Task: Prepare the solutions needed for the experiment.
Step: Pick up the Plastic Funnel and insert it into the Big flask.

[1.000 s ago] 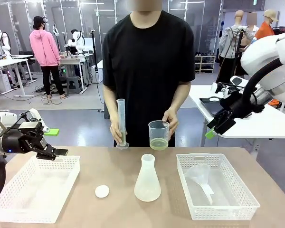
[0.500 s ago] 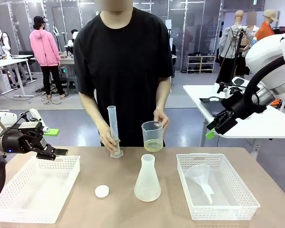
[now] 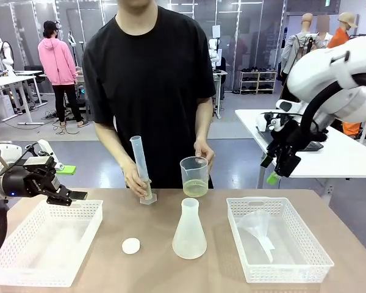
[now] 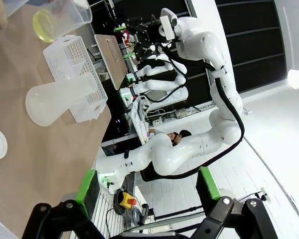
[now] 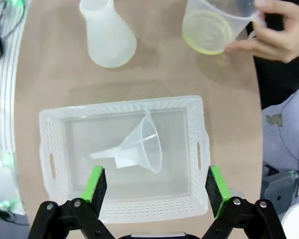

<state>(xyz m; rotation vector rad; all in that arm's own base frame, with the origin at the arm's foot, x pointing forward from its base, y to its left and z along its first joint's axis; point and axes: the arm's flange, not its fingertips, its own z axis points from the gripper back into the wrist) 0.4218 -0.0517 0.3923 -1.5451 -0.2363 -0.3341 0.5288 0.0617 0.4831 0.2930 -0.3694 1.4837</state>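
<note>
The solutions [image 3: 195, 188] are a shallow pale yellow-green layer in a clear beaker [image 3: 194, 176] that the person holds above the table's far side. The person's other hand holds a tilted measuring cylinder [image 3: 140, 168]. A frosted conical flask [image 3: 189, 231] stands mid-table. My left gripper [image 3: 73, 198] hangs open over the left basket's far edge, holding nothing. My right gripper [image 3: 273, 174] hangs open, high at the right. In the right wrist view its green pads [image 5: 95, 183] frame the basket below, with the beaker's liquid [image 5: 207, 32] at the top. The left wrist view shows the liquid [image 4: 44, 26], the flask [image 4: 55, 102] and my open left gripper [image 4: 147, 191].
A white basket [image 3: 46, 268] lies at the left. Another basket [image 3: 280, 274] at the right holds a clear funnel [image 3: 259, 229], which also shows in the right wrist view as the funnel [image 5: 139, 147]. A small white disc [image 3: 131, 245] lies left of the flask.
The person has shifted left, carrying the cylinder and the beaker along and tilting the cylinder. My right arm has swung inward, its gripper now pointing more downward. The left arm has not moved.
</note>
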